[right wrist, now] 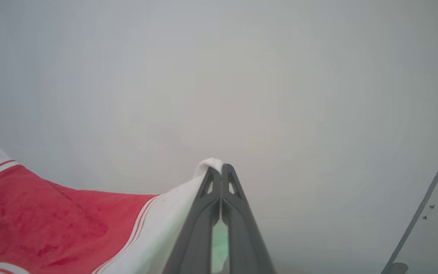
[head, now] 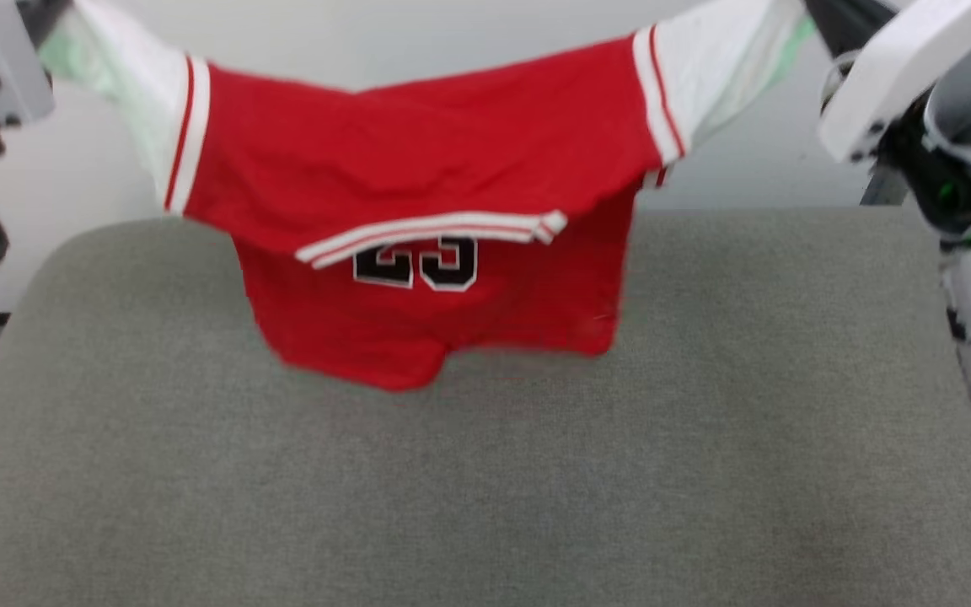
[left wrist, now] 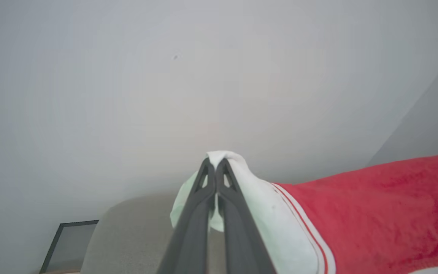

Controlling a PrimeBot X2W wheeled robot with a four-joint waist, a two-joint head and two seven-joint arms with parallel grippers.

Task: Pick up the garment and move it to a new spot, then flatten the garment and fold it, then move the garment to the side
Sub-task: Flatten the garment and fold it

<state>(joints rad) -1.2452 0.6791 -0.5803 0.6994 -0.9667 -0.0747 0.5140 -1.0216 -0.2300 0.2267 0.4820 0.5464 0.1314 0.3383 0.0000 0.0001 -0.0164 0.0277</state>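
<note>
A desk [head: 705,472] with a grey woven cover and a rounded far-left corner spreads across the lower part of the head view. A plain pale wall [head: 452,34] rises behind it. In the left wrist view a dark-framed panel [left wrist: 70,243] stands low against that wall, beside the desk's corner.

The garment [head: 418,152] hangs in the air over the far half of the desk, strung between the two hands. Its long axis runs left to right across the head view and sags slightly in the middle, with a white striped band at each end. The red body drops toward the desk. A white-banded hem folds over the front and half covers a black number [head: 415,263]. Whether the bottom edge touches the desk I cannot tell.

The left hand [left wrist: 215,161] is pinched tight on the white cloth of the garment's [left wrist: 375,213] left end. The right hand [right wrist: 221,167] is likewise clamped on the white cloth of the garment's [right wrist: 32,217] right end.
</note>
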